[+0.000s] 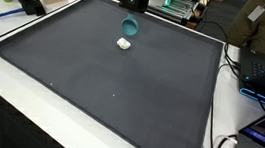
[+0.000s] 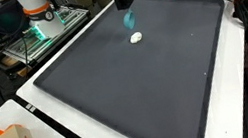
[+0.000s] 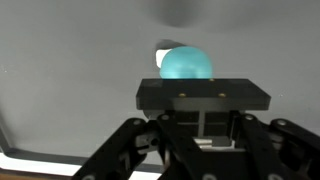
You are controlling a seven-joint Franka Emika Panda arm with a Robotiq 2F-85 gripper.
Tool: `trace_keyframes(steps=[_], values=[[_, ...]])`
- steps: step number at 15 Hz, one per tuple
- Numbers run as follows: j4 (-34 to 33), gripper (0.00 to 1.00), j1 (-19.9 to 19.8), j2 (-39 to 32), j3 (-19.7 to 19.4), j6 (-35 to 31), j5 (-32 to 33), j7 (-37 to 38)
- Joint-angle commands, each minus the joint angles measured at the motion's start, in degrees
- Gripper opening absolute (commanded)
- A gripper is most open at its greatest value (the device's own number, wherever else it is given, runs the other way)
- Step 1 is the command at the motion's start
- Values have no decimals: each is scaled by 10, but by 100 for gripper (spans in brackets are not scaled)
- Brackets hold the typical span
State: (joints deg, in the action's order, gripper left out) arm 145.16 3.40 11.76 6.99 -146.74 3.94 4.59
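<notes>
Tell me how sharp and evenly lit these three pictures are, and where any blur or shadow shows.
Wrist view: soft throughout, the teal object fuzzy-edged, a blurred dark shadow at the top edge. In both exterior views: even, flat light, no glare on the dark mat; the white piece is too small for detail. In an exterior view, a green glow shows beyond the mat.

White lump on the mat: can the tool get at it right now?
Probably not to grasp it: the tool is shut on a teal object, which hangs just above the white lump on the dark mat. Nothing else blocks the way down.
</notes>
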Motion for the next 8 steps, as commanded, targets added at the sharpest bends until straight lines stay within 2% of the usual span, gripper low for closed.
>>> trace_keyframes(steps=[1, 8], values=[[-15, 22, -13, -7, -2, 15, 49, 7], [-24, 22, -11, -37, -6, 17, 48, -3]])
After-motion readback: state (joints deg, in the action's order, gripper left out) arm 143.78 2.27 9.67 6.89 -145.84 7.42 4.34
